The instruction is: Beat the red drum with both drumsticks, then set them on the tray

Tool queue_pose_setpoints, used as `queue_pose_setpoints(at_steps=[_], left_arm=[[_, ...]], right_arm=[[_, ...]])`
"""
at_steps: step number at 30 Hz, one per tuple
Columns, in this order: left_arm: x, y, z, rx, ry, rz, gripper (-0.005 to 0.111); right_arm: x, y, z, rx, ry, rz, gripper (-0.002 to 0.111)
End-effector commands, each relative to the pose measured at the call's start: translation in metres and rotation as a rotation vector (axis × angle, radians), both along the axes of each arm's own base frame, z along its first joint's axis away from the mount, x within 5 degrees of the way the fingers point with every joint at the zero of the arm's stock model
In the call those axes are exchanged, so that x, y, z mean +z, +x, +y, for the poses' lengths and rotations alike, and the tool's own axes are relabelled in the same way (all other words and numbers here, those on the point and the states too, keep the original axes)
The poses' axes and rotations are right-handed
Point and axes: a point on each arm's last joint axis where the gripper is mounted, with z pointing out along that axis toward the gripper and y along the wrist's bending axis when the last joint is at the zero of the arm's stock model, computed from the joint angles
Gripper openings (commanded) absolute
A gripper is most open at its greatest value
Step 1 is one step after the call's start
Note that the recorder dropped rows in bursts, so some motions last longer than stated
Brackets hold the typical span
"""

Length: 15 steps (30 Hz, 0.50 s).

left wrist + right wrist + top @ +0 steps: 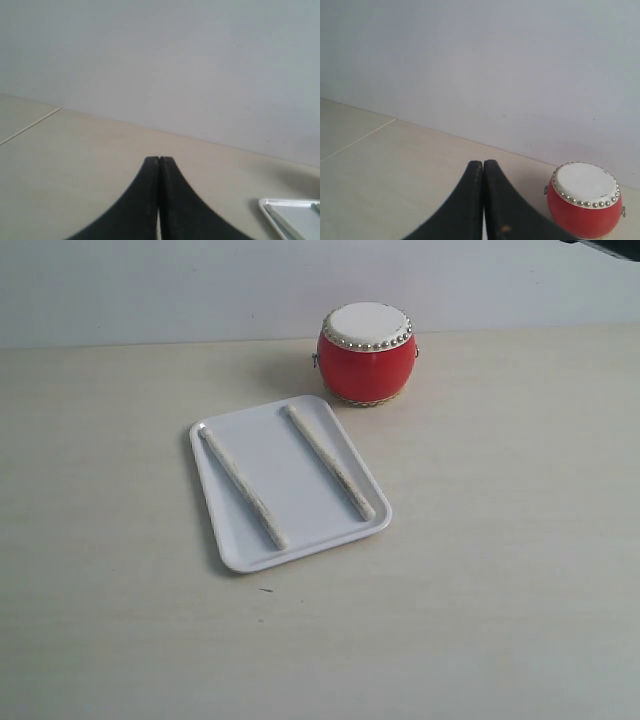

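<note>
The red drum (367,353) stands upright at the back of the table, cream skin up; it also shows in the right wrist view as the red drum (585,200). Just in front of it lies the white tray (300,468). Two drumsticks rest on the tray, one along its left side (243,487) and one along its right side (329,461). Neither arm shows in the exterior view. My left gripper (159,159) is shut with nothing in it, away from the tray corner (295,217). My right gripper (483,162) is shut and empty, high above the table.
The pale wooden table (520,570) spreads around the tray and drum. A plain grey wall (150,285) backs the table. A dark object (610,246) pokes in at the top right corner of the exterior view.
</note>
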Motion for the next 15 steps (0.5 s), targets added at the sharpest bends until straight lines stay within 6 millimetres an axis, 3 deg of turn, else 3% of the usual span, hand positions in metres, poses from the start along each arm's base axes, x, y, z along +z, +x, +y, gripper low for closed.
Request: queue_pose_setpoints(at_steps=[1,8,15], left_arm=[[-0.01,-0.001,0.001,0.011,-0.023,0.1,0.0],[-0.023,-0.004,0.0,0.0,-0.056,0.242,0.0],[-0.024,-0.004,-0.001,-0.026,-0.051,0.247,0.0]], right_arm=[[0.001,0.0,-0.001,-0.006,0.006,-0.016,0.0],[0.001,0.0,-0.001,-0.005,0.002,-0.018,0.0],[0.001,0.0,-0.001,-0.005,0.002,-0.018,0.0]])
